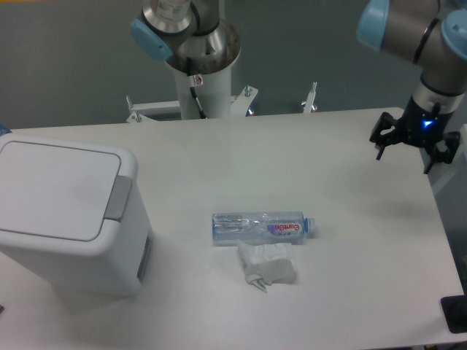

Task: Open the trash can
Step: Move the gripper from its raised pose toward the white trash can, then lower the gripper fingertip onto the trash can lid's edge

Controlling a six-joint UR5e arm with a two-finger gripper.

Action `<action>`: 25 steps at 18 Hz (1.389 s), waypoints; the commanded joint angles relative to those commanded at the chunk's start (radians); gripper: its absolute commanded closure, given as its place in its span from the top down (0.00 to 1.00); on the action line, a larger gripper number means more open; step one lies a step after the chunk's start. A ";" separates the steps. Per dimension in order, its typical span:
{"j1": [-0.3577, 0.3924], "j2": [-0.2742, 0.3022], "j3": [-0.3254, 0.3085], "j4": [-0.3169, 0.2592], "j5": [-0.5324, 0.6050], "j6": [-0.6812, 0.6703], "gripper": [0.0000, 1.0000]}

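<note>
The fixed camera view shows a white table (350,219) seen from above and in front. A clear plastic bottle (263,226) is laid on its side near the middle of the table, with its blue cap pointed to the right edge. A purple label is wrapped round the bottle near the cap. A crumpled grey-white wrapper (267,266) is seen just in front of the bottle, touching it or almost touching it. Both are well apart from the trash can (66,215), and nothing is placed between them and it.

The trash can is set at the left edge of the table, near the front left corner. It is a big white box with round corners. Its flat white lid (55,186) is shut down flat. A grey push tab (117,198) is seen on the right side of the lid.

The arm's white base (201,80) is fixed behind the far edge of the table. The arm is bent across the top right of the picture and comes down over the right edge. The gripper (412,153) is held above the far right corner, far from the trash can. Its dark fingers are spread apart, and nothing is held in them. A small blue light is lit on the wrist above it.
</note>
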 joint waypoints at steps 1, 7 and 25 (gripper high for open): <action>-0.003 0.000 0.005 0.027 -0.019 -0.083 1.00; -0.066 0.028 -0.005 0.071 -0.092 -0.320 1.00; -0.483 0.161 0.000 0.071 -0.129 -0.706 1.00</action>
